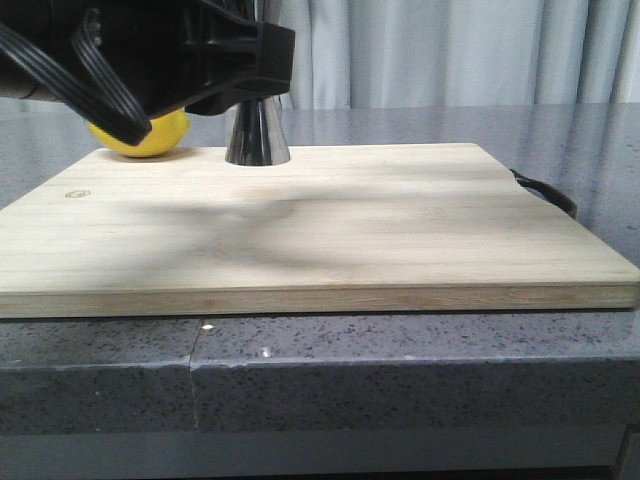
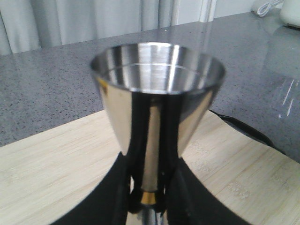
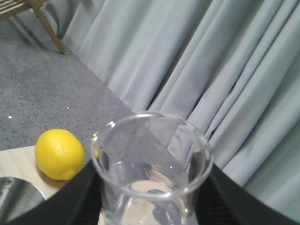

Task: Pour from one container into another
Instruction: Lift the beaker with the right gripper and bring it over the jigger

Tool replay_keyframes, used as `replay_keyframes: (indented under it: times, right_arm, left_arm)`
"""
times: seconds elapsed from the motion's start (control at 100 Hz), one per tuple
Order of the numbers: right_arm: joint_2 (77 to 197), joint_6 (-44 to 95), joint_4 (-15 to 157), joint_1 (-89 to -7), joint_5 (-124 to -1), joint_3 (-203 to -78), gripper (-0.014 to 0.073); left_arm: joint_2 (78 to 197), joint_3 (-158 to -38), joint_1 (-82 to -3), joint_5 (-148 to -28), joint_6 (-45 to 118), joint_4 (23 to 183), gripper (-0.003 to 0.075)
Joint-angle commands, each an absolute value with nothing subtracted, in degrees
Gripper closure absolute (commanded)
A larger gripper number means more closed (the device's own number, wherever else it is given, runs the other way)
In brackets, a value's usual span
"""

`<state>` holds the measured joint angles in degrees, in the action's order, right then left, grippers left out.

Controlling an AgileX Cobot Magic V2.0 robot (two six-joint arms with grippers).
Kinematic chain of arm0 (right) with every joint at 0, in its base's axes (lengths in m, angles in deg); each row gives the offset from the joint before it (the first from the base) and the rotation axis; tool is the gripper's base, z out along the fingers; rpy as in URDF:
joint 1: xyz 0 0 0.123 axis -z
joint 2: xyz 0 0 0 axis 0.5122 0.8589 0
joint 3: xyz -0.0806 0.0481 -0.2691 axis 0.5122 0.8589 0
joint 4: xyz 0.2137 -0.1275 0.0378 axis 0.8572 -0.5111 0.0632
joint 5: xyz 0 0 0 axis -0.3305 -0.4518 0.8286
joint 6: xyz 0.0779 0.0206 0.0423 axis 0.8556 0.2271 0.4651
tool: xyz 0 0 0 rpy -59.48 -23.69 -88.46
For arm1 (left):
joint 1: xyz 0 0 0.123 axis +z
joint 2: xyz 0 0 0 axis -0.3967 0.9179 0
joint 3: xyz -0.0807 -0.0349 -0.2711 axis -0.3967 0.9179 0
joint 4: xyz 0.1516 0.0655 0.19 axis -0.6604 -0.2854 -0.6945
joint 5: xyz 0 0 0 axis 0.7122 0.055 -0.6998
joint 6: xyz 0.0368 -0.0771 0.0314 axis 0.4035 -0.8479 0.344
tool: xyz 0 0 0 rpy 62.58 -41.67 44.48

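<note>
The steel jigger (image 2: 157, 70) is held upright above the wooden cutting board (image 1: 330, 230). Its flared base (image 1: 257, 135) shows in the front view, under my left arm. My left gripper (image 2: 149, 190) is shut on the jigger at its narrow waist, a black finger on each side of the gold band (image 2: 149, 198). The clear glass beaker (image 3: 140, 187) sits between the black fingers of my right gripper (image 3: 152, 204), which is shut on it. Its open mouth shows in the lower middle of the right wrist view. The jigger's rim (image 3: 14, 197) shows off to one side of the beaker. The front view shows neither the beaker nor the right gripper.
A yellow lemon (image 1: 150, 135) lies on the board just left of the jigger, also seen as the lemon (image 3: 60, 153). The board has a black handle (image 1: 548, 190) on its right side and rests on a grey stone counter (image 1: 400, 370). Grey curtains hang behind.
</note>
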<state>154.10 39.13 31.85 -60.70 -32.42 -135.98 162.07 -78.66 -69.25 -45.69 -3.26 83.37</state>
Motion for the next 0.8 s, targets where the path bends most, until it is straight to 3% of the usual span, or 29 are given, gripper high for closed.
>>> replay_keyframes:
  times: [0.0,0.79]
  right_arm:
    - [151.99,39.17,28.72,-61.16,-29.01,-139.16,0.0424]
    - [151.99,39.17,8.1,-61.3,-32.22,-140.16,0.0424]
  left_arm:
    - [159.96,-80.3,-69.67,-41.15,-4.03,82.66,0.0739]
    - [159.96,-80.3,-69.67,-41.15,-8.28,78.48,0.0739]
